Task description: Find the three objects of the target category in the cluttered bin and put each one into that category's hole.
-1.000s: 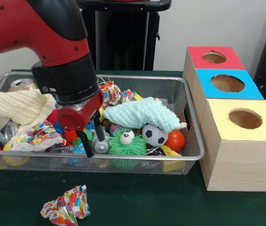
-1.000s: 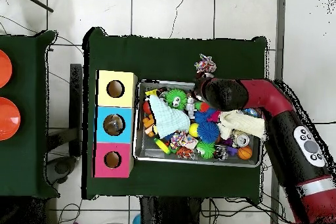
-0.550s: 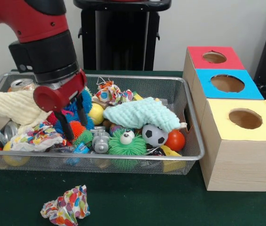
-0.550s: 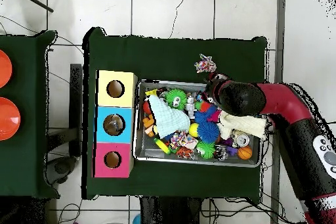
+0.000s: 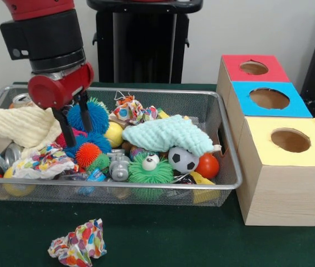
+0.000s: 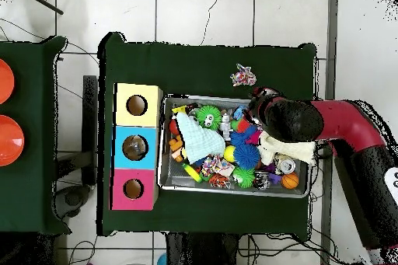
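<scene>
Gripper (image 5: 74,123): fingers apart, holding nothing, above the bin's left part.
Bin (image 5: 231,167): wire mesh, crowded with toys.
Under gripper: blue spiky ball (image 5: 88,116), cream cloth (image 5: 18,125) beside.
Holes: wooden box (image 5: 280,183) right of bin.
Outside: crumpled paper (image 5: 78,243) on table.

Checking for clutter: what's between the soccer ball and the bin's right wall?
An orange ball sits between the soccer ball and the bin wall, front view.

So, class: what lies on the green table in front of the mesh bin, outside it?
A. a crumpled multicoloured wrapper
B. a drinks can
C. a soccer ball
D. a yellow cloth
A: the crumpled multicoloured wrapper sits alone on the green table, outside the mesh bin.
</scene>
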